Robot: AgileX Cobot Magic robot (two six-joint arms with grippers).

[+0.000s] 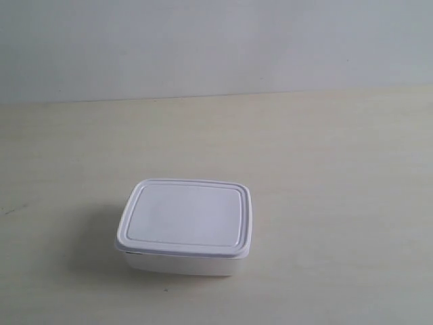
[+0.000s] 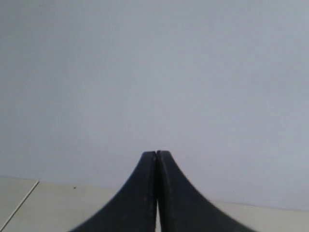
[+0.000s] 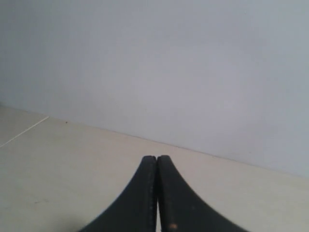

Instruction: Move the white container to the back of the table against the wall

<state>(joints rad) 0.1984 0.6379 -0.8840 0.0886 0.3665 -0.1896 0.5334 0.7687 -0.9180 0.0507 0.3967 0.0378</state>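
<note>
The white container (image 1: 185, 225), lid on, rests on the cream table (image 1: 325, 176) toward the front, left of centre in the exterior view, well short of the grey-white wall (image 1: 216, 40). No arm or gripper shows in that view. In the left wrist view my left gripper (image 2: 157, 153) is shut, its black fingers pressed together with nothing between them, facing the wall (image 2: 154, 72). In the right wrist view my right gripper (image 3: 157, 158) is likewise shut and empty above the table (image 3: 58, 164). The container appears in neither wrist view.
The table's back edge meets the wall along a straight line (image 1: 216, 95). A thin seam line (image 3: 24, 131) crosses the table in the right wrist view, and a similar seam line (image 2: 19, 205) shows in the left wrist view.
</note>
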